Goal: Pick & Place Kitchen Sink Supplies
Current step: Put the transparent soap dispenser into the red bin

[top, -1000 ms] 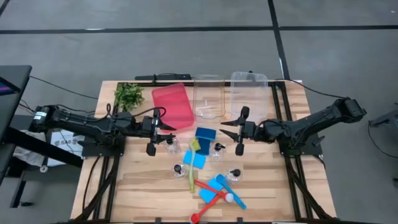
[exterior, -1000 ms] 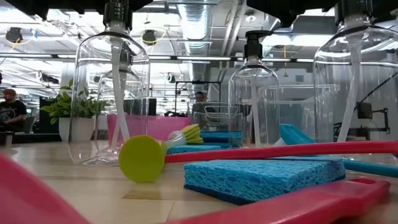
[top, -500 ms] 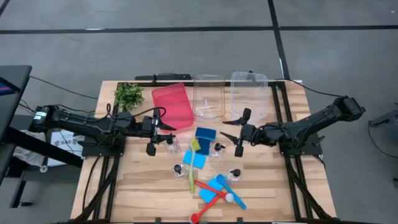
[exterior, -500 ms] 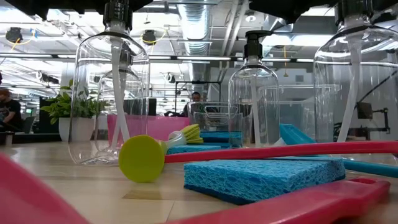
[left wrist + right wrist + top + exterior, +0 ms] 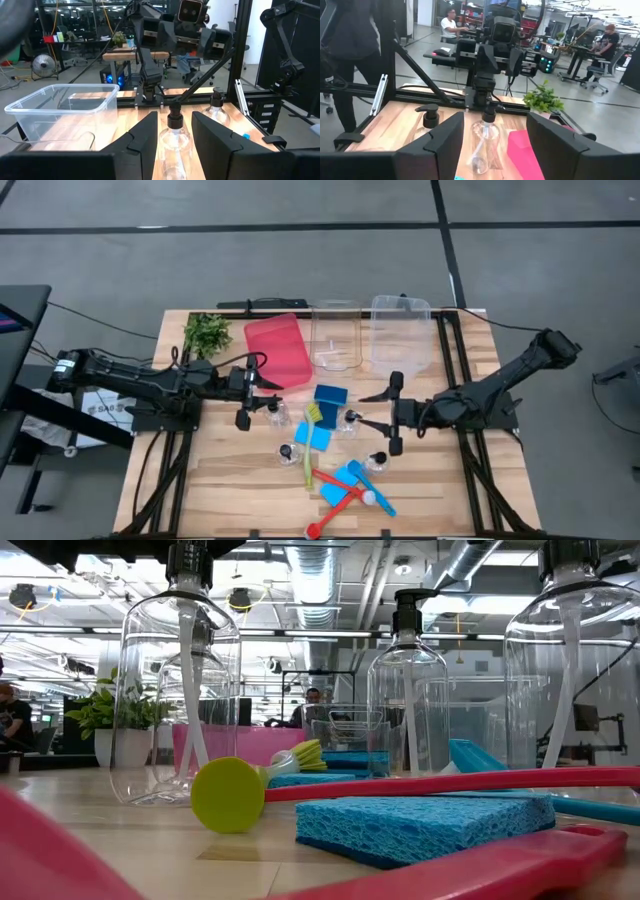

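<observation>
Left gripper [image 5: 254, 394] is open and empty before a small clear pump-top bottle [image 5: 272, 411] upright on the wooden desk [image 5: 230, 470] — right gripper [image 5: 390, 413], fingers spread, lines up on another clear bottle [image 5: 351, 421] just ahead

The left pincer [image 5: 262, 395] is open and empty, with a bottle [image 5: 275, 414] standing beyond its fingers. Ahead of the right pincer [image 5: 374, 417] stands another bottle [image 5: 350, 421], with the blue sponge [image 5: 330, 396] just beyond it. Below that pincer a third bottle [image 5: 378, 462] blocks the drop. Behind both, the red bin [image 5: 277, 350] and two clear bins [image 5: 399, 330] wall off the far edge. The surface [image 5: 225, 480] near the left front corner lies bare.
</observation>
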Controlling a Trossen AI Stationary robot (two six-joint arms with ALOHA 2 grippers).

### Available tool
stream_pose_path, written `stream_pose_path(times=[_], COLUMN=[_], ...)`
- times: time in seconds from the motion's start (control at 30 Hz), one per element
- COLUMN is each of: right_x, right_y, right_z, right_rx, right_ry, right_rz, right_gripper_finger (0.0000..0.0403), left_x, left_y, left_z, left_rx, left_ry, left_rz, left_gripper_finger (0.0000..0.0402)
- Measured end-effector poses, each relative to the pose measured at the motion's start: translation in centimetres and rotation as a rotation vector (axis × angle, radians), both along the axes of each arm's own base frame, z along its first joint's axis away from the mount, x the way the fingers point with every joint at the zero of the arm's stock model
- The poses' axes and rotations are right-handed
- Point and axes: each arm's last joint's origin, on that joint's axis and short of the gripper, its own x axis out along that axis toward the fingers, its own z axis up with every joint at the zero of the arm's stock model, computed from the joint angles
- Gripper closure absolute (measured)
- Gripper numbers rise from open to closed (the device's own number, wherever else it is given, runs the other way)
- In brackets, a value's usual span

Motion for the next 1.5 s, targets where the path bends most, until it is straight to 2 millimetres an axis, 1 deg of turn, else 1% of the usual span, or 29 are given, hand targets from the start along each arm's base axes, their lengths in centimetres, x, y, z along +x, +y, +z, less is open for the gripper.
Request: stream_pose_path(times=[0.07, 0.27, 0.37, 0.67, 0.8, 1.0, 1.13, 1.27, 1.5], right_x=[0.0, 0.1, 0.3, 0.4, 0.4, 0.4, 0.4, 0.4, 0.4], right_y=[0.0, -0.3, -0.6, -1.0, -1.0, -1.0, -1.0, -1.0, -1.1], right_z=[0.0, -0.3, -0.5, -0.6, -0.6, -0.9, -1.1, -1.1, -0.9], right_rx=[-0.001, -0.018, -0.031, -0.033, -0.033, -0.057, -0.068, -0.078, -0.085], right_ry=[-0.002, 0.028, 0.054, 0.058, 0.058, 0.087, 0.109, 0.108, 0.094], right_rz=[-0.001, -0.017, -0.030, -0.052, -0.051, -0.051, -0.051, -0.051, -0.067], right_gripper_finger=[0.0201, 0.0218, 0.0221, 0.0219, 0.0212, 0.0199, 0.0193, 0.0190, 0.0200], left_x=[0.0, 0.0, 0.0, -0.1, -0.1, -0.4, -0.7, -1.2, -2.0], left_y=[0.0, 0.3, 0.3, 0.3, 0.1, -1.4, -2.6, -3.7, -5.1], left_z=[-0.2, -0.7, -0.7, -1.3, -1.3, -1.3, -1.3, -1.3, -1.3], left_rx=[0.003, 0.013, 0.013, -0.074, -0.061, 0.149, 0.221, 0.220, 0.098], left_ry=[0.021, 0.068, 0.070, 0.130, 0.133, 0.124, 0.118, 0.118, 0.118], left_rz=[0.007, 0.110, 0.110, 0.118, 0.107, 0.042, 0.046, 0.113, 0.217], left_gripper_finger=[0.0279, 0.0279, 0.0279, 0.0279, 0.0264, 0.0226, 0.0206, 0.0192, 0.0166])
